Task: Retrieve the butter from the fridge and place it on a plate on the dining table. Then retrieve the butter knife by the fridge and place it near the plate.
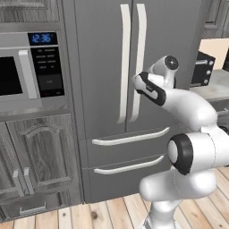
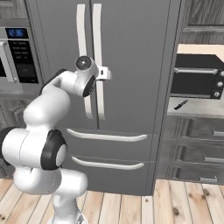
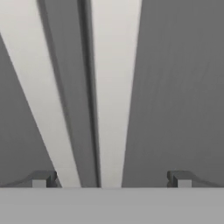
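In a dark-cabinet kitchen, the fridge [image 1: 107, 67] handle [image 3: 114, 87] (stiff, likely slick) is framed between the open claw [image 3: 111, 178].

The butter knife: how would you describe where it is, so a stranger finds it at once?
Start at the tall grey fridge and look right to the pale worktop beside it. The butter knife lies there in front of the black oven, a slim dark sliver, the one small loose thing on that surface.
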